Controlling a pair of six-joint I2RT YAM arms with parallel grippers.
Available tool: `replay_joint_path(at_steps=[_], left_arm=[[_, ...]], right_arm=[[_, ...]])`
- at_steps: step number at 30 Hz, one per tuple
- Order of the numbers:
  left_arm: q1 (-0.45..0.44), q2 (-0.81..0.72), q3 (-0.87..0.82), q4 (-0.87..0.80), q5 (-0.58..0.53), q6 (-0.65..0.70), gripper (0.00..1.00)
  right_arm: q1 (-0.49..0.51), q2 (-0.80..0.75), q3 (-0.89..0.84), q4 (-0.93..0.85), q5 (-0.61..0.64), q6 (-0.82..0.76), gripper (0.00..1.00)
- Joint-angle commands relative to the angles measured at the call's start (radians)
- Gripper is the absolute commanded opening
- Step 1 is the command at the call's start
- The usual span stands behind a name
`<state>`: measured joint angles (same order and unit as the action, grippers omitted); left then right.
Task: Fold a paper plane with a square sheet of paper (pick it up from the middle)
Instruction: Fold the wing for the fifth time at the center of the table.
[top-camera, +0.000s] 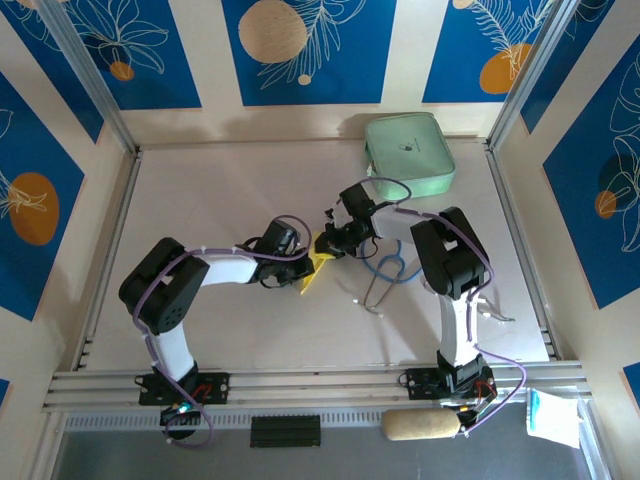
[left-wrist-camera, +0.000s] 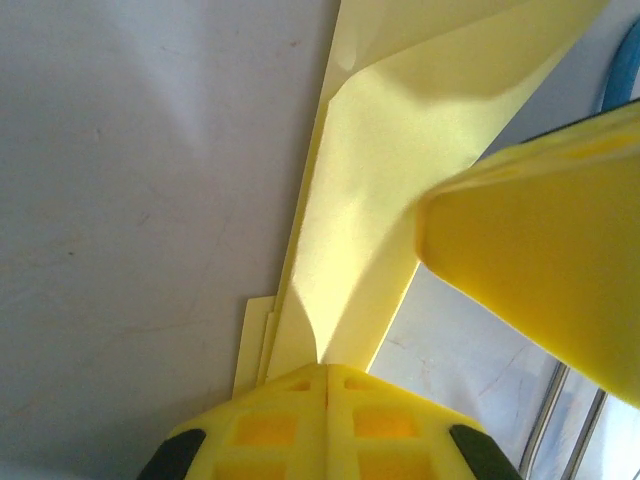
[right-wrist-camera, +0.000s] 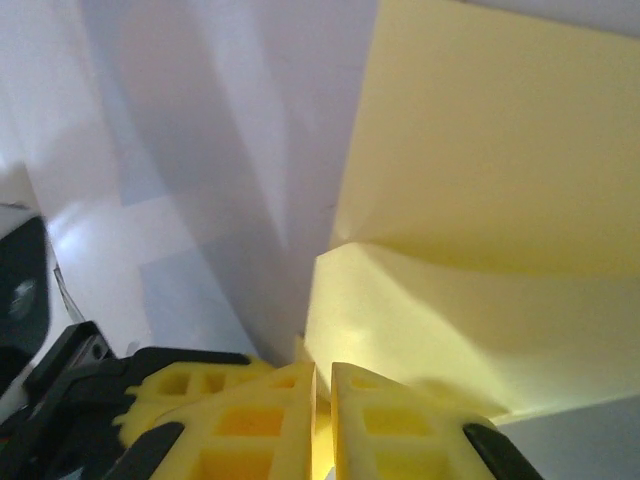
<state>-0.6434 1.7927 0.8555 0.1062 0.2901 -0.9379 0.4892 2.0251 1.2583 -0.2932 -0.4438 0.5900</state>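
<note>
The square sheet of paper is yellow and folded along one side, still wide and flat (top-camera: 314, 268), held just above the table's middle between both grippers. My left gripper (top-camera: 305, 262) comes from the left and is shut on the paper's layered folds (left-wrist-camera: 350, 250), with the jaws pressed together at its ridge (left-wrist-camera: 327, 368). My right gripper (top-camera: 330, 244) comes from the right and is slightly open at a raised flap of the same paper (right-wrist-camera: 450, 300). One right finger (left-wrist-camera: 540, 260) looms in the left wrist view.
A mint-green rounded case (top-camera: 408, 152) lies at the back right. A stethoscope with blue looped tubing (top-camera: 390, 268) and thin metal ear tubes lies just right of the grippers. Raised rails border the table (top-camera: 200, 190), which has bare surface on the left.
</note>
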Motion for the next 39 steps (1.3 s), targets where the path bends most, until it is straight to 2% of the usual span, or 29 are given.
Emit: replay_joint_path(at_steps=[1, 7, 16, 28, 34, 39], left_arm=[[0.007, 0.020, -0.023, -0.091, -0.032, 0.001, 0.00], [0.008, 0.023, -0.022, -0.113, -0.030, -0.001, 0.00], [0.008, 0.023, -0.069, -0.125, -0.016, -0.004, 0.00], [0.007, 0.023, -0.089, -0.111, 0.001, -0.009, 0.00], [0.007, 0.016, -0.058, -0.127, 0.009, 0.006, 0.00], [0.009, -0.015, 0.016, -0.147, 0.033, 0.042, 0.00]], right_arm=[[0.013, -0.010, -0.031, 0.006, 0.000, -0.009, 0.14], [0.003, 0.050, -0.018, -0.010, 0.030, 0.015, 0.12], [-0.110, 0.111, 0.059, -0.048, 0.047, 0.058, 0.11], [-0.250, 0.159, 0.116, -0.031, 0.008, 0.085, 0.10], [-0.289, 0.133, 0.157, -0.037, 0.010, 0.061, 0.10], [-0.281, 0.039, 0.158, -0.061, 0.047, 0.035, 0.11]])
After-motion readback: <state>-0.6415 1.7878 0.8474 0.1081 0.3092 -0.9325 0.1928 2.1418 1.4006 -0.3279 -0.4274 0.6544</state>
